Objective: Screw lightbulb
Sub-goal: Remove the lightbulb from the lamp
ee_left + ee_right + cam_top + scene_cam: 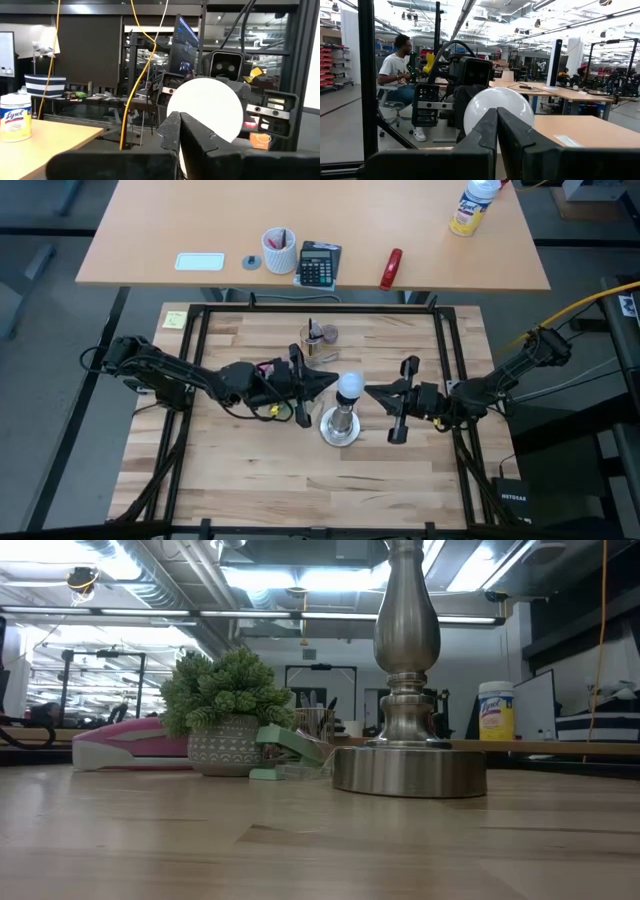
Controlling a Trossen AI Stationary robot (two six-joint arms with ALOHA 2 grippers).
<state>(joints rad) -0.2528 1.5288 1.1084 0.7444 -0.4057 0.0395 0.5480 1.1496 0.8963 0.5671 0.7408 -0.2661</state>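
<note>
High view shows the lightbulb (348,387) already sitting atop the stand (341,425) near the worktop's (250,470) middle, seemingly seated, though thread depth is hidden; left pincer (330,383) and right pincer (371,392) flank it, both closed, holding nothing

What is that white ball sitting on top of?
The lightbulb sits atop a silver stand, a turned metal post on a round base resting on the wooden table. The bulb covers the stand's top, so whether it is screwed in cannot be seen.
</note>
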